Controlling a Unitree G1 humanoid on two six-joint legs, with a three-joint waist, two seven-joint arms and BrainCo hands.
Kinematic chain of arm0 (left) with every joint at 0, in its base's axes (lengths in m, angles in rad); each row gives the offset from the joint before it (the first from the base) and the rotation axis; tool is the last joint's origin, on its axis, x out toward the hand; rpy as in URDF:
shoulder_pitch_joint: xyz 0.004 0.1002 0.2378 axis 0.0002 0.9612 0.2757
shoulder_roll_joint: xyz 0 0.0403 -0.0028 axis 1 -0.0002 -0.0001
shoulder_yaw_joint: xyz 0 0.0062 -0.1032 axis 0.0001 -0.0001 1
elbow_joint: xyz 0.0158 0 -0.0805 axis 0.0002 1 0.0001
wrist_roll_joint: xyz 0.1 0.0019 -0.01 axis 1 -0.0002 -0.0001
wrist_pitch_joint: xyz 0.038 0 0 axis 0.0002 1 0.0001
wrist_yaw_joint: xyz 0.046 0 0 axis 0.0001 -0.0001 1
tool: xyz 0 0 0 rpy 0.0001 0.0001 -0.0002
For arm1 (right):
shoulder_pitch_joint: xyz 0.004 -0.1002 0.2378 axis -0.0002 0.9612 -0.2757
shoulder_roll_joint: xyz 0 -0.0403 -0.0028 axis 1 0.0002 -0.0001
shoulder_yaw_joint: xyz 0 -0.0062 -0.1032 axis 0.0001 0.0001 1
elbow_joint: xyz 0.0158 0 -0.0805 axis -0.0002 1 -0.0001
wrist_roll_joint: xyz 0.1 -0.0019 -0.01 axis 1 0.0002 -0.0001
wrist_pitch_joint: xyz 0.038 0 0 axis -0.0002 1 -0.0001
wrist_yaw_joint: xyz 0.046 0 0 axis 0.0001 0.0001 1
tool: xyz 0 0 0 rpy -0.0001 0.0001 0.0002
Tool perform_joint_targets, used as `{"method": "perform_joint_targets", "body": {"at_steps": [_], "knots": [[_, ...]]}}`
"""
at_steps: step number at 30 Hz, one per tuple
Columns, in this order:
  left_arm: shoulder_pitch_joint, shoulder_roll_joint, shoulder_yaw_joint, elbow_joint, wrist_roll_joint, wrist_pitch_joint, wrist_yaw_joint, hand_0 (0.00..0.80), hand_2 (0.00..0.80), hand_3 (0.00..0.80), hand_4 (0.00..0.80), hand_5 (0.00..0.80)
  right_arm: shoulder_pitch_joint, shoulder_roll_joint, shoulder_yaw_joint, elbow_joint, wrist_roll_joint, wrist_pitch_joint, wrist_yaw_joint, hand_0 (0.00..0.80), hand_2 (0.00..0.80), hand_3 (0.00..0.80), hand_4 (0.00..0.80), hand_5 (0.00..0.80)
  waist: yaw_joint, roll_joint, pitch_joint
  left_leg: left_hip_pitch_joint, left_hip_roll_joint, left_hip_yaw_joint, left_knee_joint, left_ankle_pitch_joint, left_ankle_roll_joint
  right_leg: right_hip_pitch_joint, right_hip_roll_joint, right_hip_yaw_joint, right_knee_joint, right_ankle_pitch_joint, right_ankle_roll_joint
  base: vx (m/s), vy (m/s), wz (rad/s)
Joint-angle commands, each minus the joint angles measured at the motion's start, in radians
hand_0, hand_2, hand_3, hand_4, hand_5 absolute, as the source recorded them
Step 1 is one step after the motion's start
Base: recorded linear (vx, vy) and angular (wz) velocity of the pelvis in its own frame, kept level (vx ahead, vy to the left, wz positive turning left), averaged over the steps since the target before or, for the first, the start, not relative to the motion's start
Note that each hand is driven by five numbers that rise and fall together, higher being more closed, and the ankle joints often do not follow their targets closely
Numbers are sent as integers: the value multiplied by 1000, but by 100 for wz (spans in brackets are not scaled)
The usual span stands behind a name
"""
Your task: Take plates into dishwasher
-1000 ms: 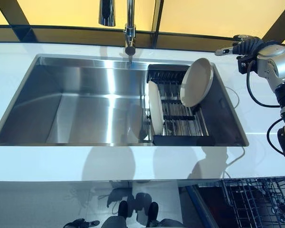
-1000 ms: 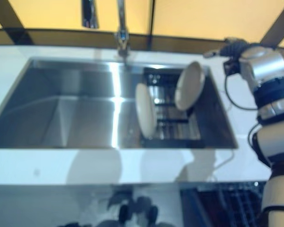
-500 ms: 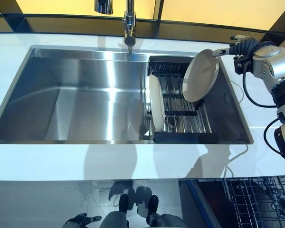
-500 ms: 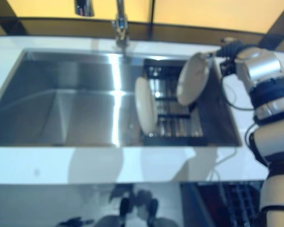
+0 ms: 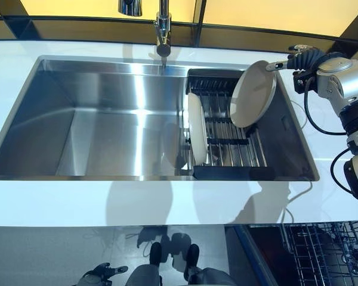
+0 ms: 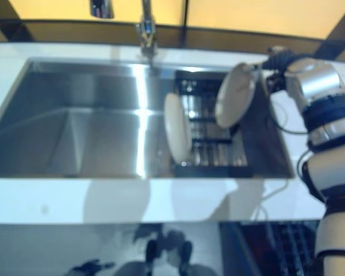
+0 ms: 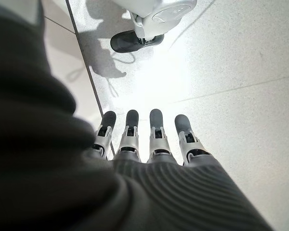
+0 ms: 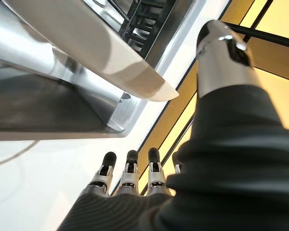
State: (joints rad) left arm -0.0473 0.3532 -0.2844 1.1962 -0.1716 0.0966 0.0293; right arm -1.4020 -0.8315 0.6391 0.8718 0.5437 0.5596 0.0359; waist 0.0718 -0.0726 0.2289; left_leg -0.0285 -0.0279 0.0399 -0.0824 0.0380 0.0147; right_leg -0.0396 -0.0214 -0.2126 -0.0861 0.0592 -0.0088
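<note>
- Round cream plate [image 5: 253,93] leans tilted at the far right of the black dish rack [image 5: 227,143] in the steel sink [image 5: 95,119].
- Second cream plate [image 5: 197,128] stands on edge at the rack's left side.
- Right robot hand [image 5: 304,58] sits at the tilted plate's upper rim, fingers straight, gripping nothing.
- Left robot hand [image 7: 149,134] hangs over the floor, fingers straight and apart.
- White surface [image 5: 167,202] surrounds the sink; dishwasher basket [image 5: 322,250] shows near right.

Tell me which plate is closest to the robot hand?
The tilted round white plate at the black sink rack's right end, almost at the right robot hand. The other white plate stands at its left end.
</note>
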Motion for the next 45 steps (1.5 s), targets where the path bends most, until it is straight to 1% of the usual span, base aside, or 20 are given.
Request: {"method": "perform_joint_targets", "body": {"at_steps": [1, 10, 26, 45], "knots": [[-34, 11, -65, 25, -24, -6, 18, 0, 0, 0, 0, 0, -42, -23, 13, 4, -30, -26, -8, 0, 0, 0, 0, 0, 32, -27, 4, -21, 35, 15, -5, 14, -84, 12, -79, -4, -1, 37, 124, 0, 0, 0], [-36, 9, -68, 25, -22, -10, 16, 0, 0, 0, 0, 0, -37, -17, 13, 3, -33, -24, -7, 0, 0, 0, 0, 0, 33, -29, 12, -24, 36, 16, -5, 16, -86, 10, -79, -5, -1, 40, 124, 0, 0, 0], [-47, 4, -74, 23, -35, -12, 21, 0, 0, 0, 0, 0, -32, -8, 12, 13, -55, -19, 6, 0, 0, 0, 0, 0, 32, -21, 29, -35, 34, 17, -5, 19, -85, -2, -82, -5, -1, 43, 123, 0, 0, 0], [-56, -1, -82, 11, -50, -16, 24, 0, 0, 0, 0, 0, -17, -1, 8, -2, -62, 16, 6, 0, 0, 0, 0, 0, 29, -15, 49, -44, 35, 20, -5, 22, -84, -13, -84, -3, -1, 46, 122, 0, 0, 0]]}}
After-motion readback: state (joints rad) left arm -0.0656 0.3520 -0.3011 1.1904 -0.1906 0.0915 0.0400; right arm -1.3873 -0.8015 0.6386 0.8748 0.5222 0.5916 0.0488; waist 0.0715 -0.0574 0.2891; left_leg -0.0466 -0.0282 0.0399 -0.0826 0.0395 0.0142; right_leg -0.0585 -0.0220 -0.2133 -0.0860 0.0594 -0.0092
